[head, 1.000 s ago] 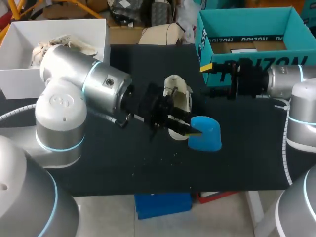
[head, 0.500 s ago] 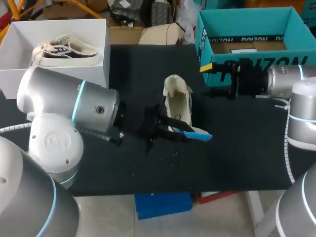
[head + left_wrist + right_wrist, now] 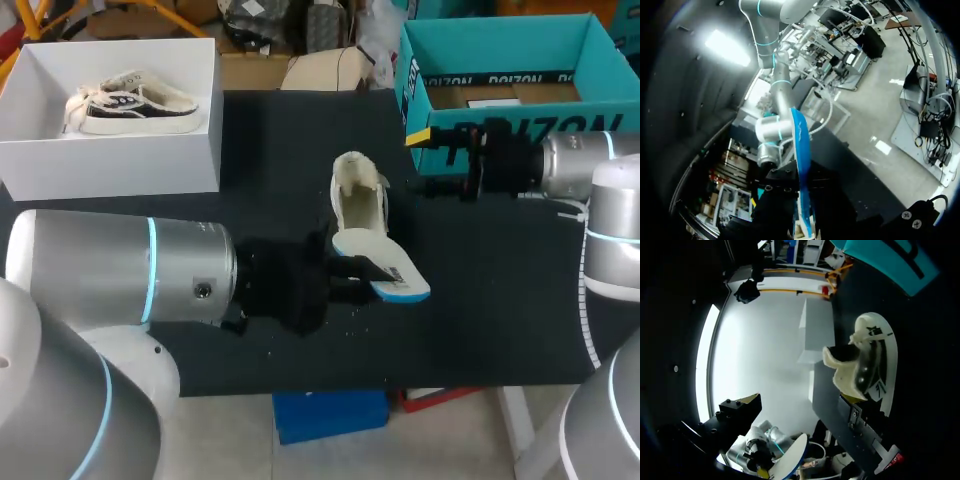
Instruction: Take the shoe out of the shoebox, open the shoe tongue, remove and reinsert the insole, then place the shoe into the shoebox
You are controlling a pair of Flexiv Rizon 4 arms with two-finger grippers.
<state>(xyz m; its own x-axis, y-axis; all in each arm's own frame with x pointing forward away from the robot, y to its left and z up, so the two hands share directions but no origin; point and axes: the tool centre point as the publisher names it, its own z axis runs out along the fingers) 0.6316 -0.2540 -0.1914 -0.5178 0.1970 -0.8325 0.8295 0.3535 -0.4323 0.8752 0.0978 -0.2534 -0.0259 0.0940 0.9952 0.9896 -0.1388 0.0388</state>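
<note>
1. Head view: the left arm (image 3: pixel 120 275) fills the near-left part of the table (image 3: pixel 270 140). A wide turn of that bulk could, in my judgement, knock the white shoebox (image 3: pixel 120 160) or block the camera's sight of the work.
2. That white shoebox holds a second shoe (image 3: pixel 130 100) at the far left, and a teal box (image 3: pixel 500 40) stands at the far right. I cannot tell which box is meant for the return, so a wrong box or a toe caught on a wall is a risk.
3. Between the boxes, the shoe (image 3: pixel 358 200) lies loose on the table with nothing gripping it. Pressing the insole in would probably slide or tip it rather than seat the insole.
4. Held just above the shoe's near end, the insole (image 3: pixel 395 280) is tilted with its pale face up and blue beneath. It is gripped at one end only, so it could sag, fold at the shoe's mouth, or twist out of line.
5. Clamped on that insole, the left gripper (image 3: pixel 372 268) has only a narrow hold, and a snag may pull the insole free.
6. Beside the teal box's front and well apart from the shoe, the right gripper (image 3: pixel 425 160) has its fingers spread and is empty. It would need to come across to steady the shoe, and it could collide with the left arm on the way.
</note>
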